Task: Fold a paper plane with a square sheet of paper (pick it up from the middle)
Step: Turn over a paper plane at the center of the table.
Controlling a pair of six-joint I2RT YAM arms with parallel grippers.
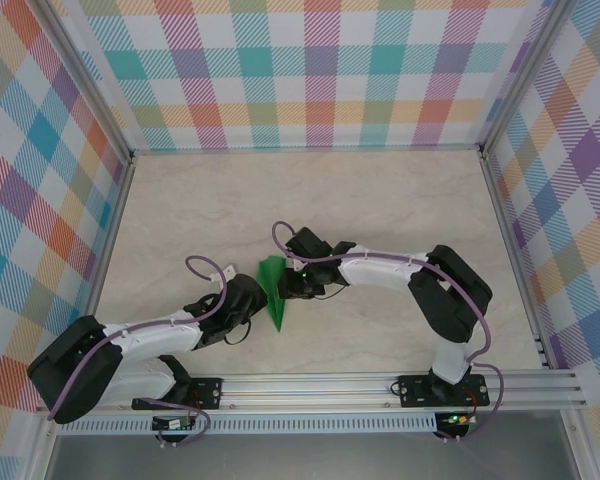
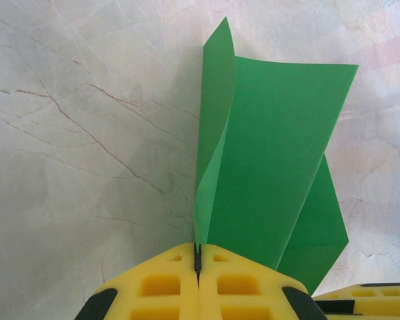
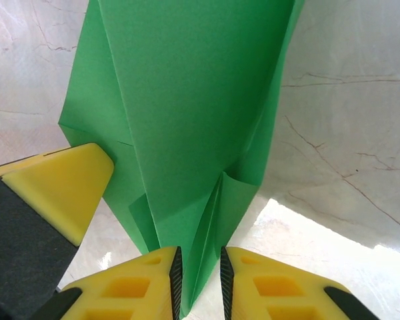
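**Only the left gripper clamped on the paper plane, mid-table**

- Plaid walls (image 1: 310,70) on three sides, cut off by the frame at top and sides in the top view.
- Marble-look table (image 1: 400,200). Its near edge is hidden behind the aluminium rail (image 1: 330,385) that carries the arm bases.
- Left arm (image 1: 150,335) and right arm (image 1: 400,265) reach in toward each other at the table's middle. From above, the wrists cover the fingers, so jaw state can't be read in that view.
- Paper plane (image 1: 274,290): narrow green wedge between the two wrists, point toward the near edge. Its far end is partly under the right wrist. Can't tell whether it touches the table or hangs just above it.
- Left wrist view: paper plane (image 2: 273,167) stands up from the fingers, layers fanned apart, one flap curling left. Its lower right corner is cut off by a yellow finger of the other gripper (image 2: 367,297).
- Left gripper (image 2: 197,263): jaws fully together, pinching the bottom fold of the paper in the seam. The finger bodies run out of frame at the bottom.
- Right gripper (image 3: 199,280): jaws part open, with a gap that the folded green edge doesn't fill, so it is not gripping the paper. How deep the paper goes between the pads is hidden.
- Left gripper's finger (image 3: 53,193) sits against the paper's left edge in the right wrist view, out of focus, its base cropped.
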